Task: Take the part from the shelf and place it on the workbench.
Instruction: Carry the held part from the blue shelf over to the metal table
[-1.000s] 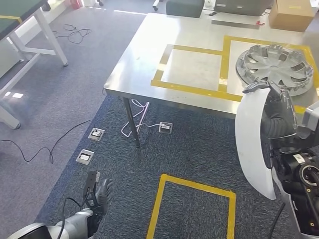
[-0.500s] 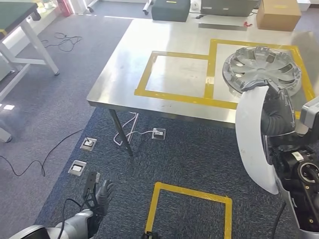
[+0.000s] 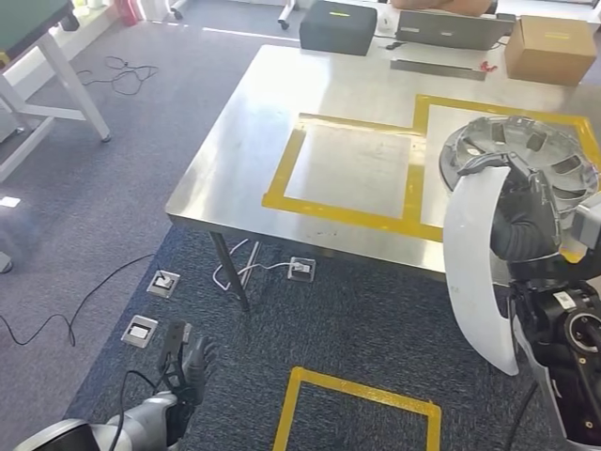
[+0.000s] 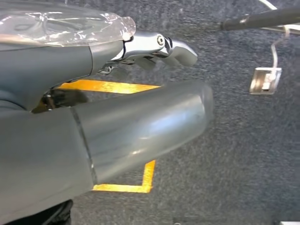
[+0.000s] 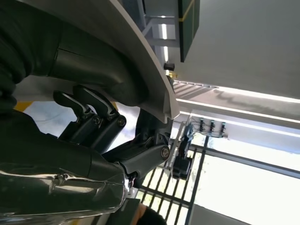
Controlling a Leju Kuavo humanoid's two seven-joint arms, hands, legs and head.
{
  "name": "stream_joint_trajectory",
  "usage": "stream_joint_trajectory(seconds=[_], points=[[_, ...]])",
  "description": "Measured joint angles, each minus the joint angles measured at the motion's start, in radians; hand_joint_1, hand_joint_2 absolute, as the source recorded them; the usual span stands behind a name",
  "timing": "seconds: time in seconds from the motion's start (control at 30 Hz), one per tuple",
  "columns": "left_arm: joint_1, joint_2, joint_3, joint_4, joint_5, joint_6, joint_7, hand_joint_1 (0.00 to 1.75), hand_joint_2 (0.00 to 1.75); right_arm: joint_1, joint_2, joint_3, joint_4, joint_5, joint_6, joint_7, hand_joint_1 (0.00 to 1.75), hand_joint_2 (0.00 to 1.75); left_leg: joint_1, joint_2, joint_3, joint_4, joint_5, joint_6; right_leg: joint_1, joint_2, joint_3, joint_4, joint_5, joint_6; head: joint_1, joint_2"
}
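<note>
Nearest you, the left hand (image 3: pixel 186 362) hangs low over the carpet, fingers loosely apart, holding nothing. At your right, the right hand (image 3: pixel 523 224) clasps the white curved part (image 3: pixel 473 272) by its upper edge, on edge, just short of the workbench (image 3: pixel 234 169). Judge the part a thin, stiff, light shell — smooth, so apt to slip; keep your grip at the rim. The right wrist view shows dark fingers (image 5: pixel 106 123) wrapped under the panel's lip, which the head view hides. Beyond, a silver wheel cover (image 3: pixel 521 155) lies in a yellow-taped bay; the neighbouring taped square (image 3: pixel 347 169) — a likely target — is free.
</note>
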Motion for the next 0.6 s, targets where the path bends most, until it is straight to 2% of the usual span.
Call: stream_joint_trajectory(seconds=[0.07, 0.1, 0.13, 0.2, 0.23, 0.27, 0.33, 0.37, 0.4, 0.43, 0.47, 0.5, 0.57, 0.6], points=[[0.000, -0.001, 0.000, 0.000, 0.000, 0.000, 0.000, 0.00, 0.00, 0.000, -0.001, 0.000, 0.001, 0.000, 0.000, 0.000, 1.75, 1.75, -0.001, -0.002, 0.030, 0.004, -0.027, -0.006, 0.001, -0.001, 0.015, -0.137, 0.132, -0.005, 0.005, 0.000], [-0.001, -0.001, 0.000, 0.000, 0.000, 0.000, 0.000, 0.00, 0.00, 0.001, -0.001, 0.000, 0.001, 0.000, 0.000, 0.001, 1.75, 1.75, -0.003, -0.003, 0.038, 0.007, -0.039, -0.012, 0.003, -0.001, 0.022, -0.182, 0.183, -0.010, 0.007, 0.000], [-0.002, -0.002, 0.000, 0.001, 0.000, 0.000, 0.000, 0.00, 0.00, 0.001, -0.002, 0.000, 0.000, 0.000, 0.000, 0.001, 1.75, 1.75, -0.004, -0.004, 0.043, 0.012, -0.049, -0.017, 0.005, -0.001, 0.025, -0.207, 0.210, -0.016, 0.010, 0.000], [-0.005, -0.002, 0.000, 0.000, 0.000, 0.000, 0.000, 0.00, 0.00, -0.002, -0.002, 0.000, -0.002, 0.000, 0.000, 0.001, 1.75, 1.75, -0.004, -0.005, 0.045, 0.023, -0.059, -0.028, 0.006, -0.001, 0.039, -0.215, 0.207, -0.030, 0.011, 0.000], [-0.005, -0.002, 0.000, 0.000, 0.000, 0.000, 0.000, 0.00, 0.00, -0.004, -0.002, -0.001, -0.003, 0.000, 0.000, 0.000, 1.75, 1.75, -0.003, -0.004, 0.036, 0.046, -0.056, -0.033, 0.005, -0.001, 0.048, -0.218, 0.205, -0.036, 0.011, 0.000], [-0.006, -0.002, 0.000, 0.000, 0.000, 0.000, 0.000, 0.00, 0.00, -0.007, -0.002, -0.001, -0.005, 0.000, 0.000, 0.000, 1.75, 1.75, -0.002, -0.002, 0.012, 0.089, -0.054, -0.038, 0.004, -0.001, 0.057, -0.220, 0.201, -0.041, 0.009, 0.000], [-0.007, -0.003, 0.000, 0.000, 0.000, 0.000, 0.000, 0.00, 0.00, -0.009, -0.002, -0.001, -0.006, 0.000, 0.001, 0.000, 1.75, 1.75, 0.002, 0.002, -0.075, 0.221, -0.073, -0.048, 0.002, 0.000, 0.076, -0.224, 0.187, -0.049, 0.004, 0.000], [-0.006, -0.003, 0.000, 0.000, 0.000, 0.000, 0.000, 0.00, 0.00, -0.009, -0.002, 0.000, -0.006, 0.000, 0.002, 0.000, 1.75, 1.75, 0.004, 0.003, -0.124, 0.283, -0.100, -0.052, 0.002, 0.000, 0.085, -0.224, 0.177, -0.051, 0.001, 0.000], [-0.005, -0.003, 0.000, 0.000, 0.000, 0.001, 0.000, 0.00, 0.00, -0.008, -0.002, 0.001, -0.006, 0.001, 0.002, 0.000, 1.75, 1.75, 0.005, 0.004, -0.165, 0.322, -0.129, -0.056, 0.002, 0.001, 0.096, -0.224, 0.167, -0.051, -0.002, 0.000], [-0.004, -0.003, 0.000, 0.000, 0.000, 0.001, 0.000, 0.00, 0.00, -0.007, -0.002, 0.001, -0.006, 0.002, 0.002, 0.000, 1.75, 1.75, 0.006, 0.004, -0.192, 0.332, -0.150, -0.056, 0.002, 0.002, 0.109, -0.224, 0.156, -0.050, -0.003, 0.000], [-0.003, -0.003, 0.000, 0.000, 0.000, 0.001, 0.000, 0.00, 0.00, -0.007, -0.002, 0.001, -0.006, 0.003, 0.002, 0.001, 1.75, 1.75, 0.006, 0.004, -0.202, 0.309, -0.149, -0.055, 0.002, 0.003, 0.123, -0.224, 0.144, -0.050, -0.004, 0.000], [-0.003, -0.003, 0.000, 0.000, 0.000, 0.001, 0.000, 0.00, 0.00, -0.007, -0.002, 0.001, -0.006, 0.003, 0.002, 0.001, 1.75, 1.75, 0.005, 0.004, -0.197, 0.257, -0.120, -0.051, 0.002, 0.003, 0.139, -0.224, 0.131, -0.048, -0.006, 0.000], [-0.002, -0.002, 0.000, 0.000, -0.001, 0.001, 0.000, 0.00, 0.00, -0.007, -0.002, 0.002, -0.006, 0.004, 0.003, 0.002, 1.75, 1.75, 0.002, 0.005, -0.166, 0.112, -0.002, -0.041, 0.003, 0.003, 0.166, -0.224, 0.106, -0.042, -0.007, 0.000], [-0.003, -0.002, 0.000, 0.000, -0.002, 0.001, 0.001, 0.00, 0.00, -0.008, -0.002, 0.002, -0.006, 0.005, 0.003, 0.003, 1.75, 1.75, -0.001, 0.006, -0.152, 0.059, 0.046, -0.036, 0.005, 0.004, 0.175, -0.225, 0.094, -0.037, -0.007, 0.000]])
